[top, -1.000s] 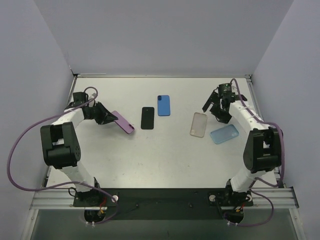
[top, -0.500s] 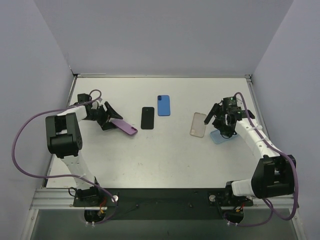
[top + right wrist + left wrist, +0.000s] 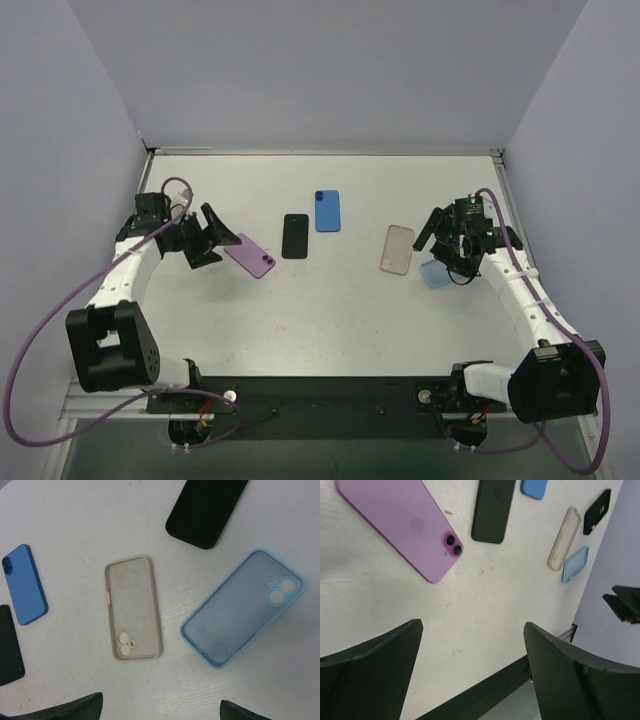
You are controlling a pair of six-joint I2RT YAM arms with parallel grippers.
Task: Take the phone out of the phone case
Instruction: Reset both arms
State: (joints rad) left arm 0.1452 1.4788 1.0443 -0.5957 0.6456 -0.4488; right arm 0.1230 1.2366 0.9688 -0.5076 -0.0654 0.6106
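white scuffed table (image 3: 330,310) sitting between pale lilac walls (image 3: 330,70). purple phone (image 3: 400,527) lying back up, just beyond left gripper (image 3: 472,625) — gaping wide, gripping nothing. right gripper (image 3: 161,700) hovering spread wide, empty, over clear case (image 3: 132,607), blue case (image 3: 242,615).

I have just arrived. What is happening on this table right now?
Nothing is held at the moment. The left gripper hangs open beside a purple phone lying flat on the table. The right gripper, also open, hangs over an empty clear case and an empty light blue case. A black phone and a blue phone lie between the arms.
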